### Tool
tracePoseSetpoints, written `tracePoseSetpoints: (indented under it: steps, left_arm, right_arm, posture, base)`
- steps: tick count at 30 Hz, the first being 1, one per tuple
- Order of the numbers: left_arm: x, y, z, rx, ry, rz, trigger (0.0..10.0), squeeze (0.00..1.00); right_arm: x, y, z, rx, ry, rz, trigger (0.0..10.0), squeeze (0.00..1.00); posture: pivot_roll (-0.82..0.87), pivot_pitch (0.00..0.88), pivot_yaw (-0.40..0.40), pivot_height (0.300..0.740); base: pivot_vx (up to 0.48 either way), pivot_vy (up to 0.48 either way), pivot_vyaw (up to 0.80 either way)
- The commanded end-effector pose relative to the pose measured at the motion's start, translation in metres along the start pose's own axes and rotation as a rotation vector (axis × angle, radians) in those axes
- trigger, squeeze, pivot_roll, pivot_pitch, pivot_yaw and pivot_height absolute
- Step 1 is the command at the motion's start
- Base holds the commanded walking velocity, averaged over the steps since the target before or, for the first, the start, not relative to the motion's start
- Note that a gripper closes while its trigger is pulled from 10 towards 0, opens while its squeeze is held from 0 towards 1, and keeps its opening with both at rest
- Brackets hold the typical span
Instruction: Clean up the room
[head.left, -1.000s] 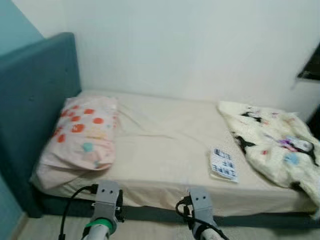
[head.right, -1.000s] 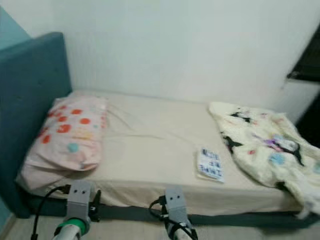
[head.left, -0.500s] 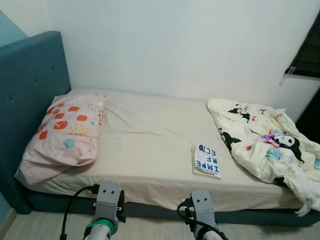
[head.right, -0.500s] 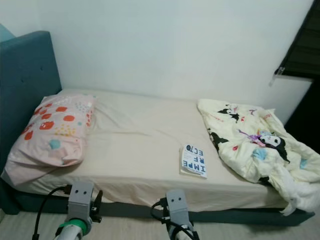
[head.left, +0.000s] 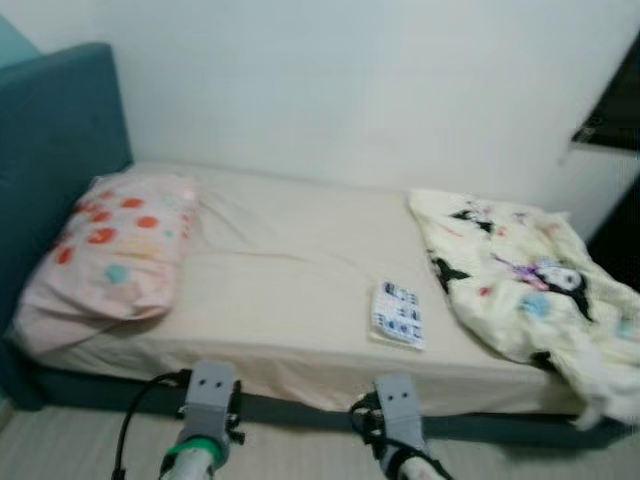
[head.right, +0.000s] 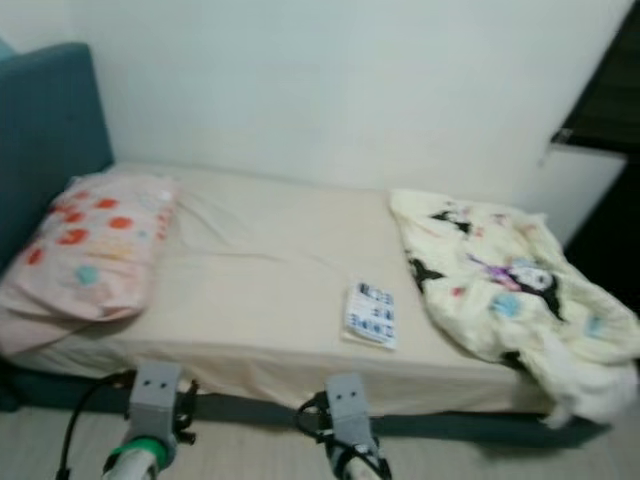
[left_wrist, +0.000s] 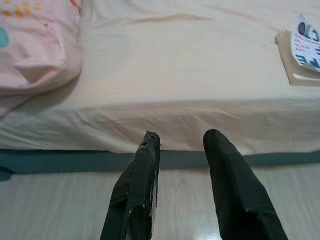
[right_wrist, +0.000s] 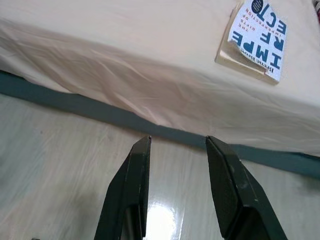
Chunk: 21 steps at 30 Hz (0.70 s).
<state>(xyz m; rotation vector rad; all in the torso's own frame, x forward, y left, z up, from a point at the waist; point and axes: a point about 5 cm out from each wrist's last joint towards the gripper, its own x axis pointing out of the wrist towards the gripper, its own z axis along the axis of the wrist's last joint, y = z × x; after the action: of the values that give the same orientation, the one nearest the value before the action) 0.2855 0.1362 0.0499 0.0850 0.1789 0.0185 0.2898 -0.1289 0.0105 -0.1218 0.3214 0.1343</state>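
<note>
A bed with a cream sheet (head.left: 290, 280) stands before me, against the white wall. A white book with blue lettering (head.left: 398, 313) lies near its front edge, right of the middle; it also shows as the book (right_wrist: 256, 37) and the book (left_wrist: 306, 47). A crumpled cartoon-print blanket (head.left: 515, 275) covers the bed's right end. A pink spotted pillow (head.left: 105, 255) rests at the left end by the headboard. My left gripper (left_wrist: 181, 140) and right gripper (right_wrist: 178, 142) are both open, empty, and held low over the floor in front of the bed.
A teal padded headboard (head.left: 55, 160) rises at the left. The bed's dark teal base (right_wrist: 100, 112) runs along the pale wooden floor (right_wrist: 60, 165). A dark window or curtain (head.left: 615, 110) sits at the far right.
The camera has shifted a little and the picture is blurrier; the bed sits slightly higher and nearer in view. Book, blanket and pillow lie as before. Both grippers stay low and open.
</note>
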Motion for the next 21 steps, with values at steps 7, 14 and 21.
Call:
tracePoseSetpoints:
  steps: [7,14,21]
  left_arm:
    - [-0.0039,-0.0046,-0.0071,-0.01,0.027,-0.013,10.0,0.0]
    - [-0.0036,-0.0048,-0.0069,-0.014,0.028,-0.014,10.0,0.0]
    - [-0.0038,-0.0047,-0.0068,-0.015,0.027,-0.014,10.0,0.0]
  right_arm:
    - [-0.0023,-0.0039,-0.0059,-0.005,0.021,-0.008,10.0,0.0]
    - [-0.0021,-0.0044,-0.0055,-0.006,0.02,-0.009,10.0,0.0]
    - [-0.002,-0.0042,-0.0053,-0.007,0.02,-0.009,10.0,0.0]
  posture:
    - [0.02,0.02,-0.039,0.74]
    - [0.02,0.021,-0.04,0.74]
    - [0.02,0.021,-0.04,0.74]
  base:
    - [0.0,-0.33,0.0]
    - [0.0,-0.336,0.0]
    - [0.0,-0.337,0.0]
